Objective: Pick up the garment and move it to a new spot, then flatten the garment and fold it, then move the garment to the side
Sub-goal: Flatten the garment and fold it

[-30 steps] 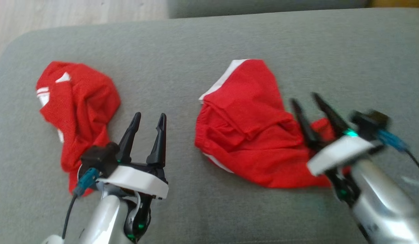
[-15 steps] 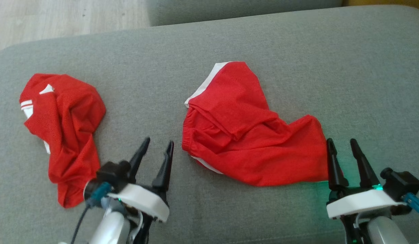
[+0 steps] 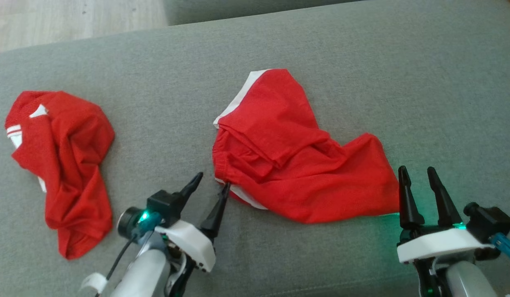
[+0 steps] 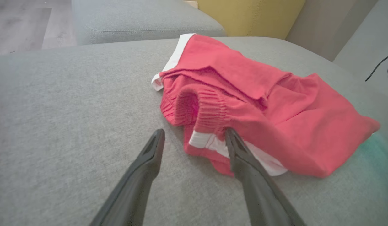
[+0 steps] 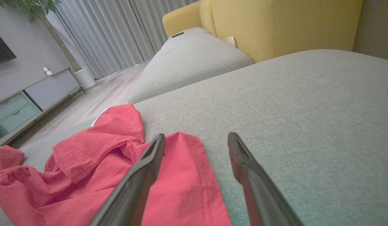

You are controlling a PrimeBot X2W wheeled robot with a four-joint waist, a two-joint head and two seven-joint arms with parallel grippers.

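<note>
A pair of red shorts with white trim (image 3: 296, 152) lies crumpled in the middle of the grey cushion (image 3: 279, 45). My left gripper (image 3: 210, 182) is open at the shorts' near-left corner, one fingertip touching the elastic waistband (image 4: 209, 110) and white trim. In the left wrist view the left gripper (image 4: 194, 135) frames that waistband edge. My right gripper (image 3: 416, 173) stands open just off the shorts' right end. In the right wrist view the right gripper (image 5: 197, 138) has its left finger over the red cloth (image 5: 118, 169).
A second crumpled red garment with white marks (image 3: 61, 165) lies at the cushion's left. Wooden floor (image 3: 73, 18) shows beyond the far left edge. A yellow sofa back (image 5: 275, 25) and another grey cushion (image 5: 187, 59) lie further off.
My left gripper has moved right and down until its fingertip touches the shorts' waistband corner. My right gripper, earlier over the shorts' right end, has drawn back beside it. The camera has shifted slightly.
</note>
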